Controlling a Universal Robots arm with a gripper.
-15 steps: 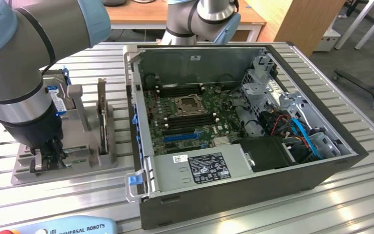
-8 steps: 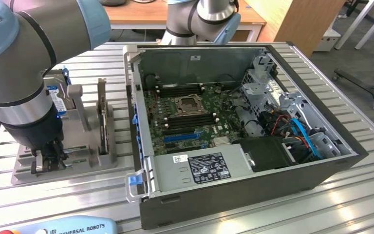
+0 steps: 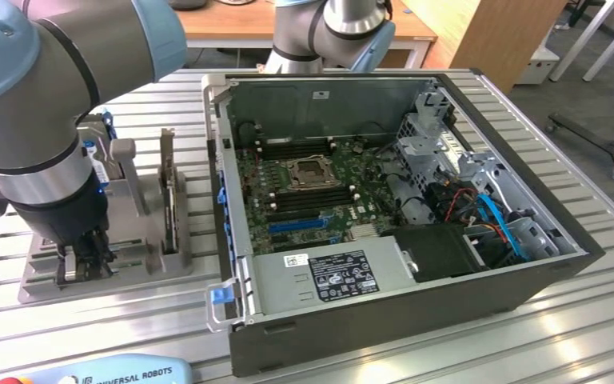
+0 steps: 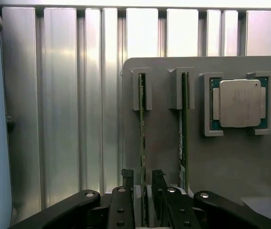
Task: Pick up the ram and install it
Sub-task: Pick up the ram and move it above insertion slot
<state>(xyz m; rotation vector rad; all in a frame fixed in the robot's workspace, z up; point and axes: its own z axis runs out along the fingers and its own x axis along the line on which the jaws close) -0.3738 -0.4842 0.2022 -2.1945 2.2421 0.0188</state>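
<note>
So the ram (image 4: pixel 142 124), a long thin green circuit-board stick, is sitting on its edge in a slot of the flat grey plastic holder (image 4: pixel 164 143). Its long axis runs lengthwise down the holder, parallel to the ribs of the aluminium counter (image 4: pixel 59 95). The jaws are open and straddle the middle of it, one finger on each side, with a bit of gap both ways, so no squeeze on it.

A second green stick (image 4: pixel 182 119) stands in the next slot, parallel to the first. A square silver-lidded processor chip (image 4: pixel 240 103) lies flat in its own pocket beside that.

In the exterior view, the open dark computer case (image 3: pixel 392 320) is on the holder's right. It's got the green motherboard (image 3: pixel 318 200), a labelled silver power-supply box (image 3: pixel 328 276) and blue cables (image 3: pixel 496 220) inside.
</note>
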